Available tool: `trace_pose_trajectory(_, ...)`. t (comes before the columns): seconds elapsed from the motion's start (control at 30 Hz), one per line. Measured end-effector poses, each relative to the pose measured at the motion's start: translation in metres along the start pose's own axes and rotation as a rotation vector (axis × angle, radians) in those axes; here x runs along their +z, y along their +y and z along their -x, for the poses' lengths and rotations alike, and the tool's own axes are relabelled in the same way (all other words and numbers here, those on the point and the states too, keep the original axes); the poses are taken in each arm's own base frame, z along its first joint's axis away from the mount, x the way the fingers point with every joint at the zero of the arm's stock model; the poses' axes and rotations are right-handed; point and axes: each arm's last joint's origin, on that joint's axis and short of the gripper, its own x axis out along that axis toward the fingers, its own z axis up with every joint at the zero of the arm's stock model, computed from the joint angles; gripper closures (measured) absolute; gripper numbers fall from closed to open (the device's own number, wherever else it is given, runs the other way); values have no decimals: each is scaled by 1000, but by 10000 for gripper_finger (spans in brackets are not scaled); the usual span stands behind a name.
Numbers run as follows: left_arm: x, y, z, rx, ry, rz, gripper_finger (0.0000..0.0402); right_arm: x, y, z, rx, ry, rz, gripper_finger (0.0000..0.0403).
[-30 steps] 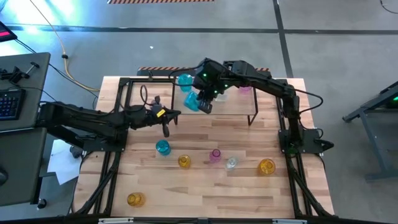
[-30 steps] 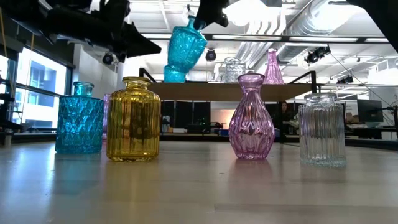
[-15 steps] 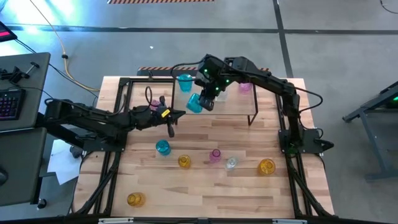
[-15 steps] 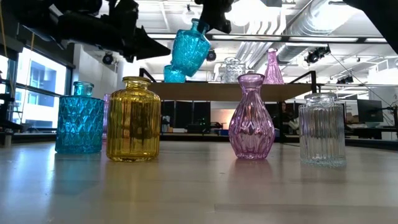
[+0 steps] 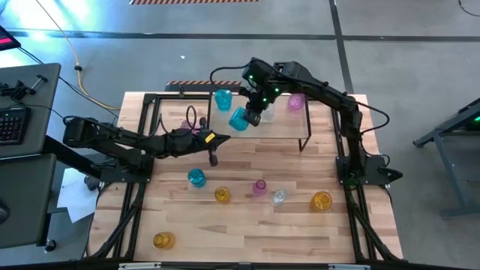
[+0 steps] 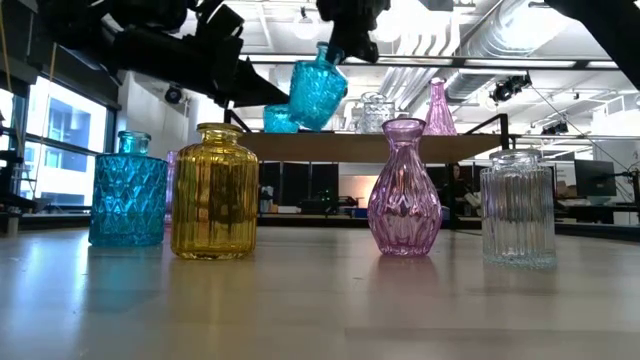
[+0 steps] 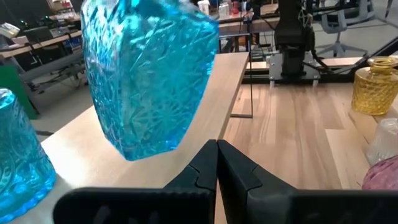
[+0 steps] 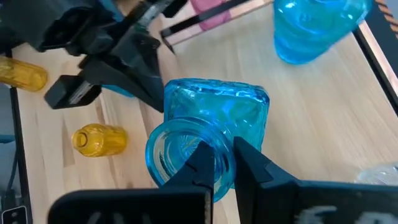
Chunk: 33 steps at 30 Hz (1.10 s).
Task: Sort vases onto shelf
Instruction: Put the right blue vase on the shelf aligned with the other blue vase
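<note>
One teal vase (image 5: 239, 118) hangs tilted above the shelf (image 5: 281, 127), right tool (image 5: 253, 118) pinching its rim.

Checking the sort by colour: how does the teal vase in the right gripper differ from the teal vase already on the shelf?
The held teal vase hangs tilted above the shelf, pinched at its rim by the right gripper; the shelved teal vase stands upright, untouched. The held one looks taller in the low view. Both are teal patterned glass.
</note>
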Motion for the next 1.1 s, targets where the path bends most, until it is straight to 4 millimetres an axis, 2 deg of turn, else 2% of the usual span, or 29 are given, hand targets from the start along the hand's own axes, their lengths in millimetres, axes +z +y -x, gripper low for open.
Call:
trace_pose_trajectory(0.17, 0, 0, 0, 1, 1, -2, 401, 1, -13, -10, 10, 38, -34, 396)
trace_pose_trajectory(0.4, 0, 0, 0, 1, 1, -2, 401, 5, -15, -24, 55, 43, -10, 395)
trace_pose_trajectory(0.67, -1, 0, 0, 9, 13, -23, 401, 1, -14, -19, 61, 71, -26, 395)
trace_pose_trajectory(1.1, -2, 6, 1, 201, 55, -89, 401, -4, -12, -14, 58, 113, -47, 395)
